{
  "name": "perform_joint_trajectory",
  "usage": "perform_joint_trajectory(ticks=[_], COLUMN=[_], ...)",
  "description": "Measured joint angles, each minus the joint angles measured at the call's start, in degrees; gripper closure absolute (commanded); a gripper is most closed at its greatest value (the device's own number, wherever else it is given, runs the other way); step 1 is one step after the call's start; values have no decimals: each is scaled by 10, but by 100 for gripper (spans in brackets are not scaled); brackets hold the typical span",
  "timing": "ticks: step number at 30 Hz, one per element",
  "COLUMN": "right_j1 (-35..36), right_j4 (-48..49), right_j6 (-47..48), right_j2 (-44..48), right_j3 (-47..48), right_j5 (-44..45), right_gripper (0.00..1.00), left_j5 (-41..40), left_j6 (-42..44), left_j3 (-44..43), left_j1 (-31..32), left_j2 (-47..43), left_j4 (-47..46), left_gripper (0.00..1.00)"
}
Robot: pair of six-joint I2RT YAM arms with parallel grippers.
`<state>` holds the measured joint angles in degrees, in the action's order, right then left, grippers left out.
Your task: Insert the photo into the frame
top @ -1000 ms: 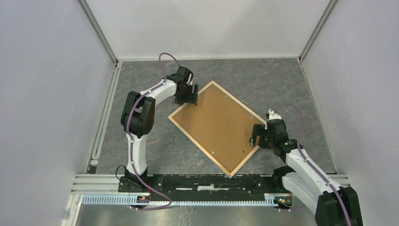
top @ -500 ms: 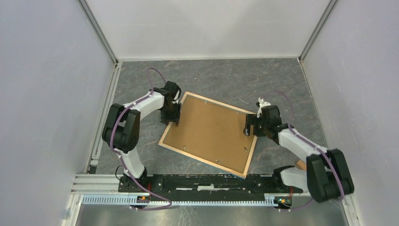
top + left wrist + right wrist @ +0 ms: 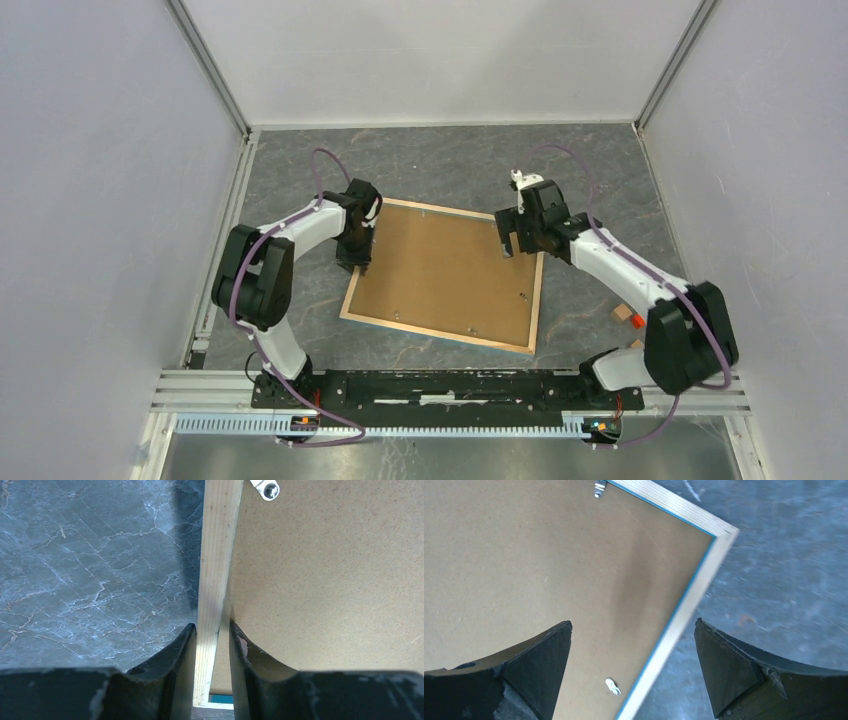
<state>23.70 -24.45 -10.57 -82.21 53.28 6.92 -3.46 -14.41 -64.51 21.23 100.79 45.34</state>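
Grey marbled table (image 3: 600, 170) holds the frame (image 3: 215, 555) face down at centre, backing board (image 3: 325, 580) on. At its nine-o'clock rim the left gripper (image 3: 211, 630) straddles narrowly, grip uncertain; the right gripper (image 3: 633, 625) gapes empty at one o'clock. I see no photo.

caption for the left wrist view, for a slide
The left gripper straddles the light wood rim of the frame, brown backing board on one side, grey marbled tabletop on the other.
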Motion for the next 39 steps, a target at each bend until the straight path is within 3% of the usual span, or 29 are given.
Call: perform_joint_trajectory(ticks=[8, 13, 25, 34, 39], right_j1=[-7, -13, -8, 11, 17], right_j4=[-38, -44, -24, -21, -17], right_j6=[17, 19, 12, 8, 2], right_j2=[120, 155, 132, 121, 117], right_j3=[-80, -155, -183, -187, -189], right_j5=[4, -25, -69, -36, -19], right_gripper=[2, 15, 33, 46, 45], left_j5=[5, 26, 26, 26, 26], left_j6=[0, 0, 0, 0, 0], left_j3=[15, 38, 40, 40, 40], left_j1=[-1, -1, 0, 0, 0], left_j2=[-13, -30, -32, -33, -33], left_j4=[-9, -20, -22, -22, -22], left_gripper=[74, 88, 93, 96, 97])
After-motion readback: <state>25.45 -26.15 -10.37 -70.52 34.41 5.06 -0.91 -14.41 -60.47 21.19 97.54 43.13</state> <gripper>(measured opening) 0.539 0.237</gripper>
